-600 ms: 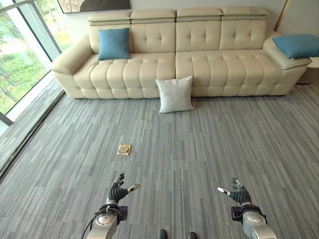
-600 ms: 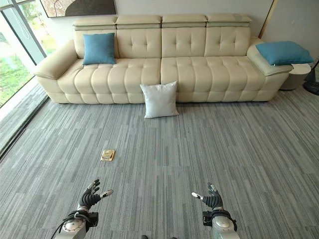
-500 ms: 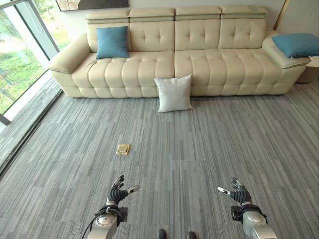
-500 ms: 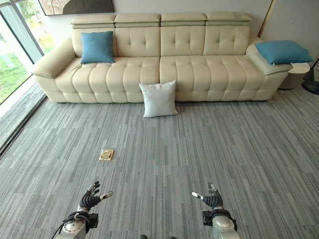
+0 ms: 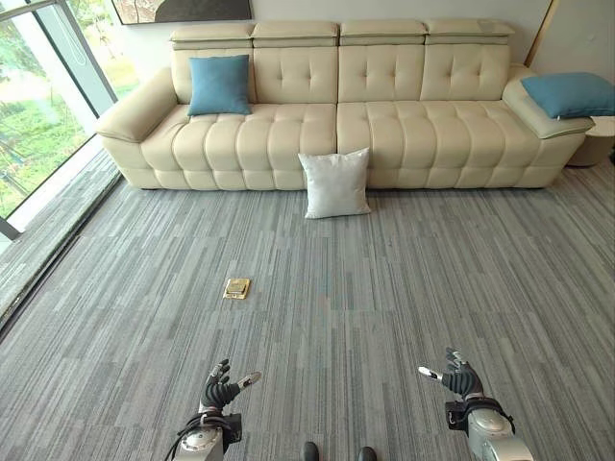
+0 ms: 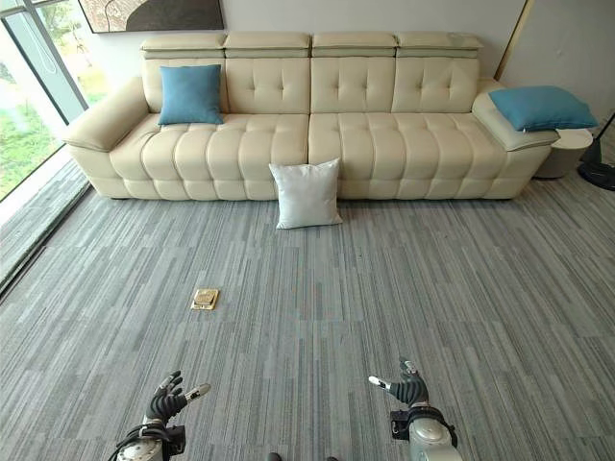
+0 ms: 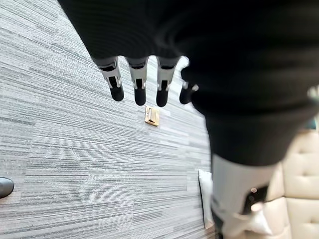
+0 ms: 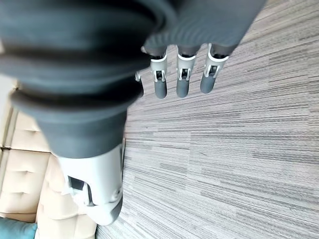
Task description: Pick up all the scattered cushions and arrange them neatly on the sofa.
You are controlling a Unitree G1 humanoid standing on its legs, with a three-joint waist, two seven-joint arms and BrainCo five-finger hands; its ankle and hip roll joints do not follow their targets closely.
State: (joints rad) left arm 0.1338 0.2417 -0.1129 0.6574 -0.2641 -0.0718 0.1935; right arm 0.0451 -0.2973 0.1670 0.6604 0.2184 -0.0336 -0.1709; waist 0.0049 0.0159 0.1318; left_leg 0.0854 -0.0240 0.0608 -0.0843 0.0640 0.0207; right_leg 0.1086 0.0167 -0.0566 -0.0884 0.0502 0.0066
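Note:
A white cushion (image 5: 335,182) stands on the carpet, leaning against the front of the cream sofa (image 5: 404,125). One blue cushion (image 5: 219,84) rests upright against the sofa's back at its left end. Another blue cushion (image 5: 571,94) lies on the sofa's right armrest. My left hand (image 5: 221,391) hangs low near the bottom of the left eye view, fingers relaxed and holding nothing. My right hand (image 5: 455,376) is level with it on the right, also open and empty. Both hands are far from every cushion.
A small brass floor plate (image 5: 236,287) is set in the grey striped carpet between me and the sofa. A glass wall (image 5: 38,115) runs along the left. A round side table (image 6: 562,149) stands beside the sofa's right end.
My left hand has dropped lower in the view. The picture has shifted slightly, so the camera moved. The cushions lie as before.

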